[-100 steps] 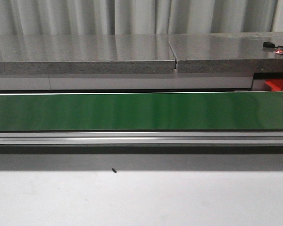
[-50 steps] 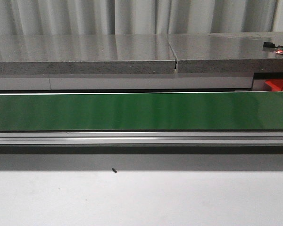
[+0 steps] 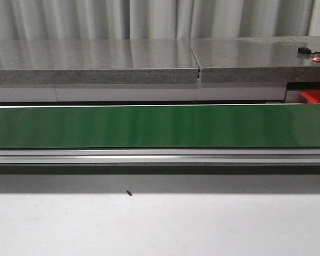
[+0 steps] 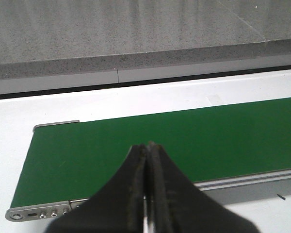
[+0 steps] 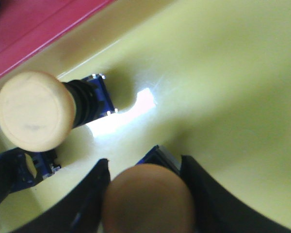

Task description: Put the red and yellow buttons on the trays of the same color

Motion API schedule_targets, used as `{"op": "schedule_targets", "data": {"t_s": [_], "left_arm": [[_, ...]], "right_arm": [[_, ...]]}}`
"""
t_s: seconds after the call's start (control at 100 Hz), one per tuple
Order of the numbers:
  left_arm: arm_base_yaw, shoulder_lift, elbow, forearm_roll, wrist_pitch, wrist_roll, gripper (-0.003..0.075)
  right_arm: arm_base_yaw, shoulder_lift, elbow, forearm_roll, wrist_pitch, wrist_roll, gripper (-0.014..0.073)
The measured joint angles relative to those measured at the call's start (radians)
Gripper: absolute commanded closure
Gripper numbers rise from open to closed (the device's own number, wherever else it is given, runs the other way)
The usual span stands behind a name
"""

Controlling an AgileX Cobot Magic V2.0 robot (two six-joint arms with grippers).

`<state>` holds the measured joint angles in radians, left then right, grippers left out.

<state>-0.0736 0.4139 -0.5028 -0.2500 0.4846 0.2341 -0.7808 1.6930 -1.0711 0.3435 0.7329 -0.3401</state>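
In the right wrist view my right gripper is low over the yellow tray, its fingers on either side of a yellow button with a blue base; it looks shut on that button. A second yellow button lies on its side in the tray close by, and part of a third button shows at the edge. A red tray borders the yellow one. My left gripper is shut and empty above the green belt. Neither gripper shows in the front view.
The green conveyor belt runs across the front view with a metal rail along its near side. A grey stone counter stands behind it. A red tray corner shows at the far right. A small black speck lies on the white table.
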Motion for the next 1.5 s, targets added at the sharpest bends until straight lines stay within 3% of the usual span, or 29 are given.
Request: {"op": "schedule_targets", "data": {"t_s": [0.54,0.61,0.73,0.83,1.29,1.5], "left_arm": [[0.000,0.000,0.000,0.000,0.000,0.000,0.0741],[0.000,0.000,0.000,0.000,0.000,0.000,0.0741],[0.000,0.000,0.000,0.000,0.000,0.000,0.0741],[0.000,0.000,0.000,0.000,0.000,0.000,0.0741],[0.000,0.000,0.000,0.000,0.000,0.000,0.0741],[0.000,0.000,0.000,0.000,0.000,0.000,0.0741]], "right_arm": [[0.000,0.042,-0.002,0.011,0.000,-0.002,0.0424],[0.000,0.044,-0.002,0.013,0.000,-0.002,0.0341],[0.000,0.046,-0.002,0.015,0.000,-0.002,0.0101],[0.000,0.055,-0.002,0.013,0.006,-0.002,-0.0002],[0.009,-0.091,-0.049,0.005,-0.002,-0.002,0.0001],[0.139,-0.205,-0.079,0.009,-0.018,-0.006,0.0001]]}}
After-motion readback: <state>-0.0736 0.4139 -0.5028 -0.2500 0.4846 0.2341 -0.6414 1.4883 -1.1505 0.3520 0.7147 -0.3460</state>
